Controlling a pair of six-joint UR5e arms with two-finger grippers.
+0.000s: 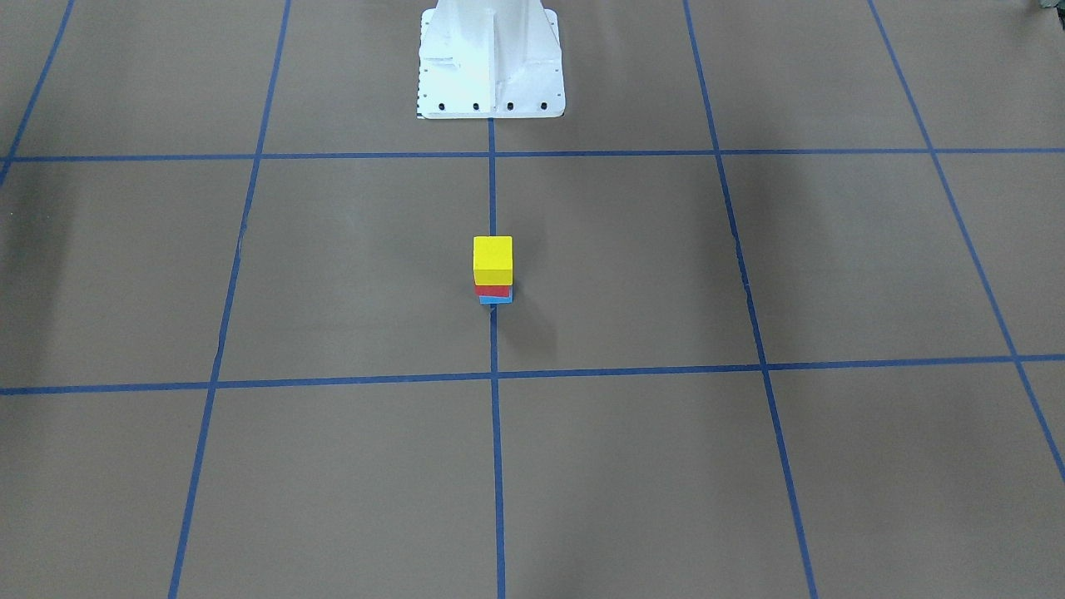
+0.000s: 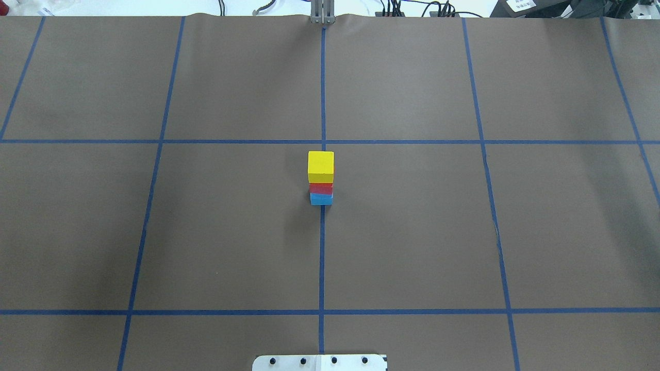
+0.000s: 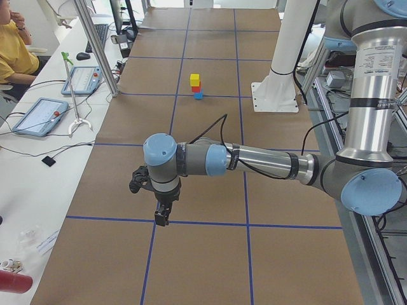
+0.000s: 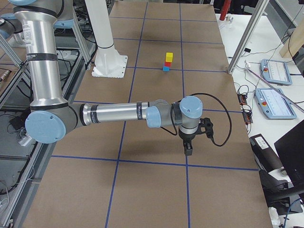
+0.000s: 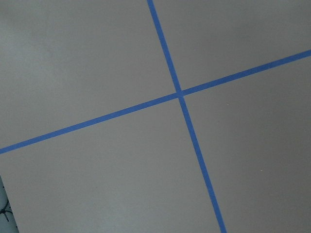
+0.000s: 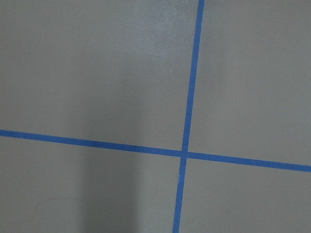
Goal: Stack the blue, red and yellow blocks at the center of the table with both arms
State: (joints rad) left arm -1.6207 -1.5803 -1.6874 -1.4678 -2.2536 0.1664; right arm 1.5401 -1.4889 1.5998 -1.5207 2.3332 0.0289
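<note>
A stack of three blocks stands at the table's center on the blue center line. The yellow block [image 2: 320, 166] is on top, the red block [image 2: 320, 188] in the middle, the blue block [image 2: 320, 199] at the bottom. The stack also shows in the front-facing view [image 1: 492, 259] and in both side views [image 3: 195, 86] [image 4: 167, 61]. My left gripper [image 3: 163, 216] shows only in the exterior left view, far from the stack; I cannot tell whether it is open. My right gripper [image 4: 188, 148] shows only in the exterior right view, also far away; I cannot tell its state.
The robot's white base [image 1: 491, 58] stands behind the stack. Blue tape lines [image 2: 322, 257] form a grid on the brown table cover. Both wrist views show only bare cover and tape crossings. Side benches hold tablets [image 3: 39, 115] and cables; a person in yellow [image 3: 13, 51] sits at the left end.
</note>
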